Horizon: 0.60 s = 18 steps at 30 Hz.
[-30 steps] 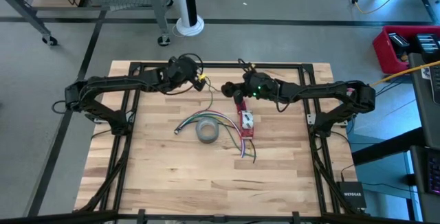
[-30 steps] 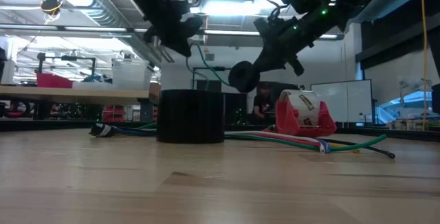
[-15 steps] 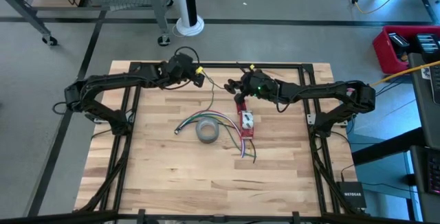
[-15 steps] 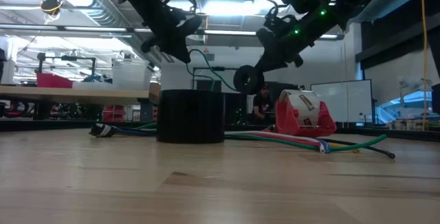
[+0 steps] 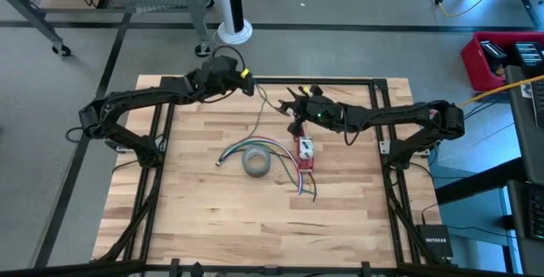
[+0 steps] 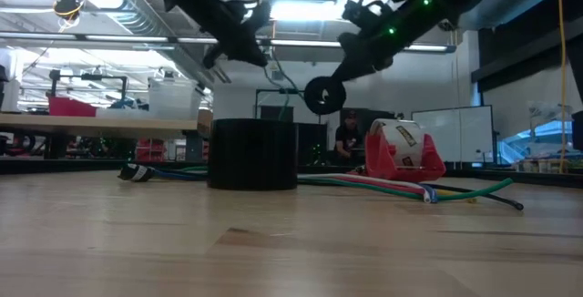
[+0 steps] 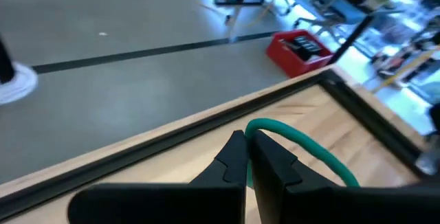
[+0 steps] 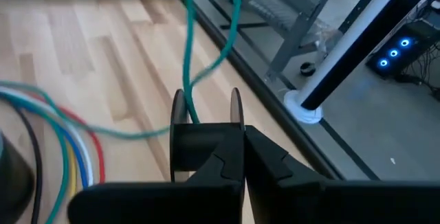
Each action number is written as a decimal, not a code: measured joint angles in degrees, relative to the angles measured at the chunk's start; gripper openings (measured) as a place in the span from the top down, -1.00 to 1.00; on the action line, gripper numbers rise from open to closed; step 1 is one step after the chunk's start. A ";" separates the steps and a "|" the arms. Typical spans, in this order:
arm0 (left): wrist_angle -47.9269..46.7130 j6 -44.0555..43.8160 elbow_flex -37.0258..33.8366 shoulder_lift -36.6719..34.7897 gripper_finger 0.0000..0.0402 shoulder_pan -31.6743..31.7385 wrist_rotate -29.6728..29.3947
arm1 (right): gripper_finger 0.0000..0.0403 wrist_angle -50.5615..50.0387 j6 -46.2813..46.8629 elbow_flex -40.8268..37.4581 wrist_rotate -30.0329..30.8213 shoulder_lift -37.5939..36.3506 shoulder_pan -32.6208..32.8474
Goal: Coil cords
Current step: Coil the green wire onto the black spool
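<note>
A thin green cord runs through the air between my two grippers above the table's far middle. My left gripper is near the far edge and is shut on the cord. To its right, my right gripper is shut on a small black reel. The cord leads onto that reel. Part of the cord hangs slack toward the table. My left gripper pinches the green cord between its two fingertips. The cord arcs away from the tips, clear of the table. My right gripper has the black reel at its fingertips, by one of the reel's two round flanges. The reel is lifted clear, and the cord rises from its core.
A grey tape roll lies mid-table. A red tape dispenser stands to its right, and a bundle of coloured wires is spread around both. A black frame rail borders the table's far edge.
My left gripper has moved toward the far edge and a little up, rolling about its own line with the cord's end. My right gripper has rolled too, turning the reel, and has risen slightly. Both have stayed shut.
</note>
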 joint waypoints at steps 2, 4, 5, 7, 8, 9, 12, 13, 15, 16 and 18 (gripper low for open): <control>1.08 -0.29 0.00 0.01 1.00 -1.11 0.04 | 0.99 0.11 0.04 1.61 -0.01 0.86 0.00; 2.19 -0.34 0.00 0.01 1.00 -2.18 0.08 | 0.99 0.00 0.05 3.00 0.39 2.24 0.00; 2.52 -0.25 0.04 0.01 1.00 -2.53 0.14 | 0.99 -0.01 0.07 3.80 0.37 3.13 0.00; 1.35 0.96 0.54 0.02 1.00 -2.76 0.21 | 0.99 -1.68 0.32 5.34 0.63 4.93 0.00; 0.89 1.89 0.89 0.03 1.00 -2.56 0.09 | 0.99 -3.01 0.71 6.08 1.77 5.75 0.04; 0.24 2.38 1.29 0.03 1.00 -2.26 -0.21 | 0.99 -4.27 1.39 6.73 3.29 6.58 0.04; -0.60 2.68 2.24 0.03 1.00 -0.57 -1.13 | 0.99 -8.56 2.96 8.10 8.29 7.98 0.04; -0.60 2.74 2.41 0.03 1.00 -0.04 -1.30 | 0.99 -9.64 3.16 8.24 9.27 8.07 0.02; -0.74 3.10 2.64 0.05 1.00 0.96 -1.87 | 0.99 -10.89 3.21 8.38 10.30 8.07 0.00; -0.71 3.10 2.66 0.05 1.00 1.37 -1.93 | 0.99 -11.31 3.23 8.36 10.89 8.11 0.00; -1.21 2.76 2.73 0.08 1.00 1.72 -1.93 | 0.99 -11.27 3.22 8.36 12.28 8.13 0.00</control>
